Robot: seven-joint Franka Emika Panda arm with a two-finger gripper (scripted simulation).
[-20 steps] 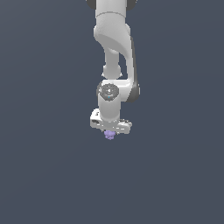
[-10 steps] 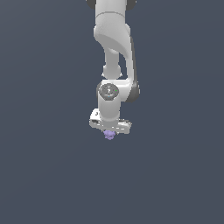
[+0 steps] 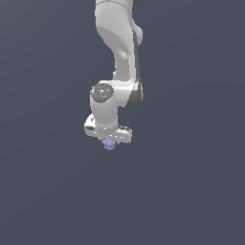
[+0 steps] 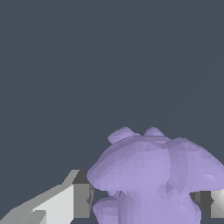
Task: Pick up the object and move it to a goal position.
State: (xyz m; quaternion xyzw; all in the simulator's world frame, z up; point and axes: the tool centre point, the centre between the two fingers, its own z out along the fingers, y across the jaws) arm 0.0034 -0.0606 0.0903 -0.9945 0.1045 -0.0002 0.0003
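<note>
The object is a tiny lumpy lavender-purple blob just under the white hand of the arm in the exterior view. In the wrist view the blob looms large between the two fingers, one finger on one side and the other finger on the other, both pressed against it. My gripper is shut on the blob and holds it off the floor, near the middle of the exterior view. The fingertips themselves are mostly hidden behind the blob and the hand.
The white arm comes down from the top of the exterior view. Everything around it is a plain dark grey-blue surface with no other objects in sight.
The arm with the blob has shifted slightly toward the exterior view's left and a little upward. The grip on the blob is unchanged.
</note>
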